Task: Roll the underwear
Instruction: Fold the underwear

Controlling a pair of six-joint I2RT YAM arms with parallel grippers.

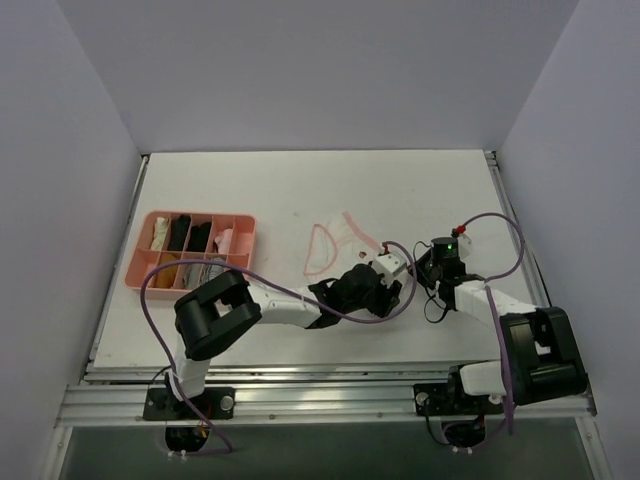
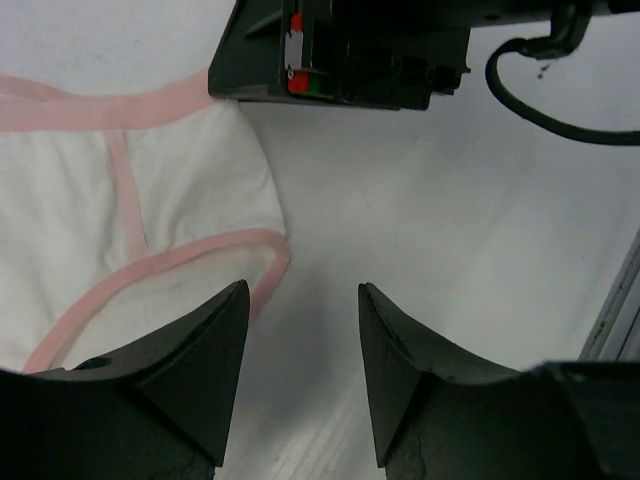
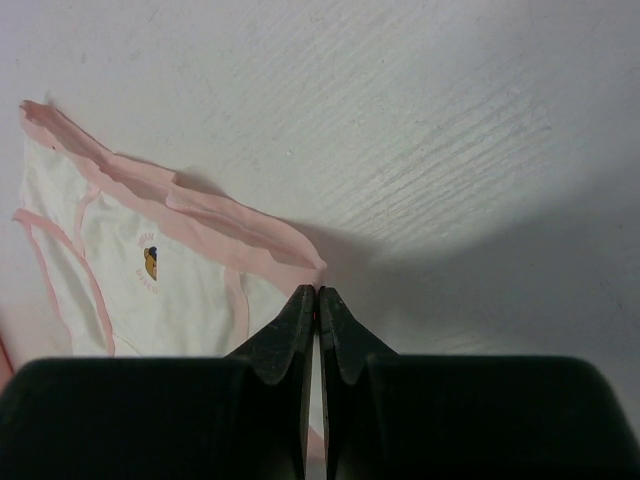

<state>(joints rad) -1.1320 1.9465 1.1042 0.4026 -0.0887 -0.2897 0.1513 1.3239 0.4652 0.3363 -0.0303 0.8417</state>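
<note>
Underwear (image 1: 335, 247) lies out flat on the white table (image 1: 420, 190), a little right of centre, just beyond the two wrists. Let's run it from the near edge outward.

Down at the near edge, both arm bases sit on the rail. The left arm reaches up and to the right, the right arm bends in to the left, and the two wrists meet close together by the garment's right-hand corner.

Left wrist camera first: the left gripper (image 2: 300, 300) is spread apart, nothing between its fingers, tabletop showing in the gap. The fingertip (image 2: 225, 320) on the left of that view hangs over the pink-trimmed leg edge of the garment, and I can't say whether it touches. The other one is over the tabletop. Right beyond them, the dark body of the other arm's gripper fills the top of that view, and a black cable (image 2: 540, 105) loops off to the side.

Over to the right wrist camera: the right gripper (image 3: 318, 296) is pressed fully together, tips meeting right at the corner where the pink waistband ends. Whether any cloth is nipped between them, can't tell from here. Past those tips the garment spreads away, white and pink-edged, with the waistband slightly rucked and a small printed motif (image 3: 148, 262) on the front.

Further out and well to the left sits a pink tray (image 1: 139, 250) with compartments, holding rolled garments in dark and pale shades.
</note>
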